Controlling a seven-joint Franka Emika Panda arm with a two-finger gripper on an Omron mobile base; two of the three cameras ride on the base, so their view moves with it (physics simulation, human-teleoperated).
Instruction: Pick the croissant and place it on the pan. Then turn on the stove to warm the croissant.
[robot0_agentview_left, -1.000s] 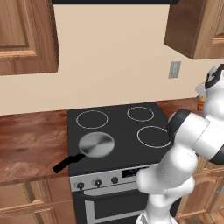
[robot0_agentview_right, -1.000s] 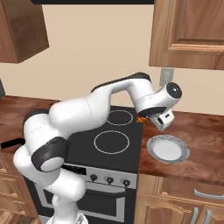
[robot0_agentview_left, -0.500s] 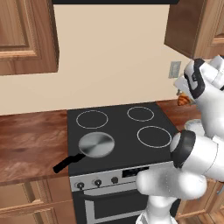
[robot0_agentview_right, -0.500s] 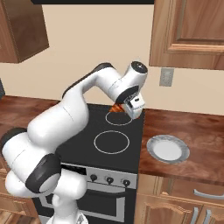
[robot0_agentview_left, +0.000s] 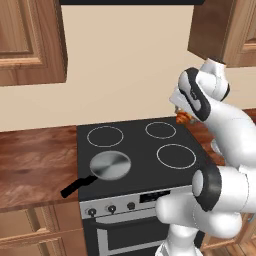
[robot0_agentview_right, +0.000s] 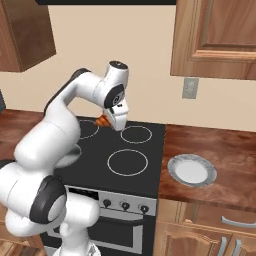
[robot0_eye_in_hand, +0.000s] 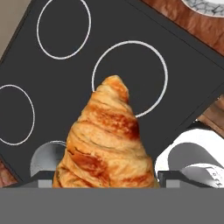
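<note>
My gripper (robot0_agentview_right: 112, 122) is shut on the croissant (robot0_agentview_right: 102, 121), a golden-brown pastry hanging from the fingers above the back of the stove (robot0_agentview_right: 152, 150). In the left base view the croissant (robot0_agentview_left: 183, 118) shows just under the hand, over the stove's (robot0_agentview_left: 140, 152) right rear edge. In the hand view the croissant (robot0_eye_in_hand: 107, 140) stands tall between the fingertips of the gripper (robot0_eye_in_hand: 109, 176). The grey pan (robot0_agentview_left: 110, 165) with its black handle rests on the front left burner, well left of and below the gripper. Part of the pan (robot0_eye_in_hand: 46, 159) shows beside the croissant.
A round pale plate (robot0_agentview_right: 191, 170) lies on the wooden counter right of the stove. Black knobs (robot0_agentview_left: 111, 209) line the steel front. Wall cabinets (robot0_agentview_left: 30, 45) hang above both counters. My own arm crosses over the stove's left side in the right base view.
The arm has swung left from above the plate to over the back of the stove, carrying the croissant along. Pan and plate have stayed put.
</note>
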